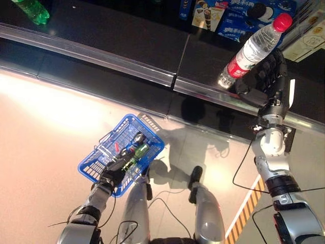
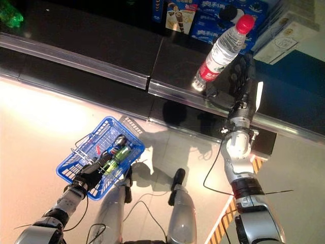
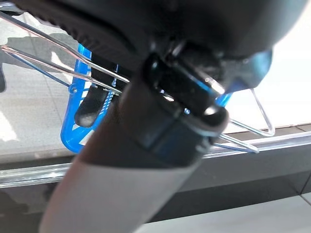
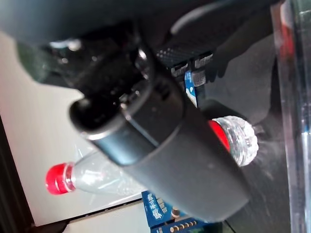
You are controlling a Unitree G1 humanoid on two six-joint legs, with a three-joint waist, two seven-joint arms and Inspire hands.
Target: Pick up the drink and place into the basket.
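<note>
Left hand (image 1: 112,174) on basket (image 1: 152,133) handle; bottle (image 1: 252,49) at shelf edge (image 1: 203,91).

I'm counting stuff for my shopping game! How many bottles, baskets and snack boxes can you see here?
Bottles: 4, the water bottle by the right hand, a green bottle far off on the shelf, a green bottle and a dark bottle in the basket.
Baskets: 1, the blue basket in the left hand.
Snack boxes: at least 2, crowded together.
Total: at least 7.
</note>
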